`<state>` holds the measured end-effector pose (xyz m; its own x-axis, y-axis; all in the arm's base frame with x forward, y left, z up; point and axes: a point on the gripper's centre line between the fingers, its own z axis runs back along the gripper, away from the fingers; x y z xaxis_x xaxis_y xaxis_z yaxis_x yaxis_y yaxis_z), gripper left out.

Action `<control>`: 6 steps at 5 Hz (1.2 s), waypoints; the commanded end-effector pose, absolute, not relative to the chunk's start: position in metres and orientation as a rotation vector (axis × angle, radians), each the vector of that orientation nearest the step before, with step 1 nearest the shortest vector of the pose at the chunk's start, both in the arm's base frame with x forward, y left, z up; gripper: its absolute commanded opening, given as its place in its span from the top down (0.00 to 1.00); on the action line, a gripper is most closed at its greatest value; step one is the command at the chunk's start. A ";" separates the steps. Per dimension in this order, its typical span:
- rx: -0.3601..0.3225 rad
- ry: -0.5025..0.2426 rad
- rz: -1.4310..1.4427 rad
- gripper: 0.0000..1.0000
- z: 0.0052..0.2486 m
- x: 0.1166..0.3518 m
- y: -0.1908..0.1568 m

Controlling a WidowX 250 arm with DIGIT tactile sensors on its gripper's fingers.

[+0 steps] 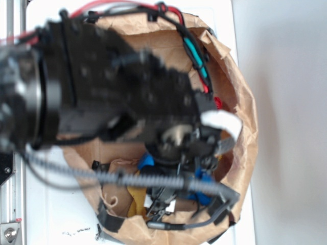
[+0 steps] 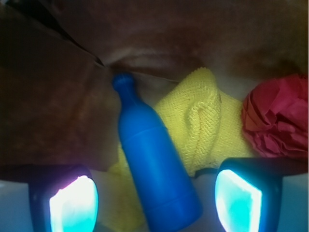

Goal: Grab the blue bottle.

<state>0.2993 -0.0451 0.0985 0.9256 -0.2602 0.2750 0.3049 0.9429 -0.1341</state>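
Both fingers [image 2: 73, 205] stand wide apart and empty in the wrist view, one on each side of the bottle [image 2: 155, 170], with the gripper [image 2: 155, 205] centred over its wide lower body. That bottle lies on its side inside the bag [image 2: 53, 111], resting partly on a yellow cloth [image 2: 203, 125]; its narrow neck points away from the gripper toward the bag's far brown wall, and its base sits closest to the fingers. A red crumpled wad [image 2: 277, 118] lies beyond the cloth, well apart from the bottle. From the exterior view the arm [image 1: 112, 92] reaches down into the bag and hides most of the contents, so only slivers of blue show beneath it. How far above the bottle the pads are cannot be told. Closing too high looks like the main risk: the smooth round plastic could squirt out from between the pads and roll across the cloth. The bottle also lies slightly askew to the fingers, so one pad may touch first and push it sideways. A pad dropping too low near the cloth could pinch a fold along with the bottle and loosen the hold.
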 end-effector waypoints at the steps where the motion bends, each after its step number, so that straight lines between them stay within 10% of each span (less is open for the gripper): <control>1: -0.049 -0.230 -0.389 0.00 0.077 0.301 -0.063; 2: -0.032 -0.181 -0.327 0.00 0.070 0.302 -0.061; 3: -0.019 -0.185 -0.271 1.00 0.073 0.294 -0.062; 5: -0.240 -0.152 -0.210 1.00 0.127 0.286 -0.050; 6: -0.219 -0.310 -0.117 1.00 0.173 0.325 -0.013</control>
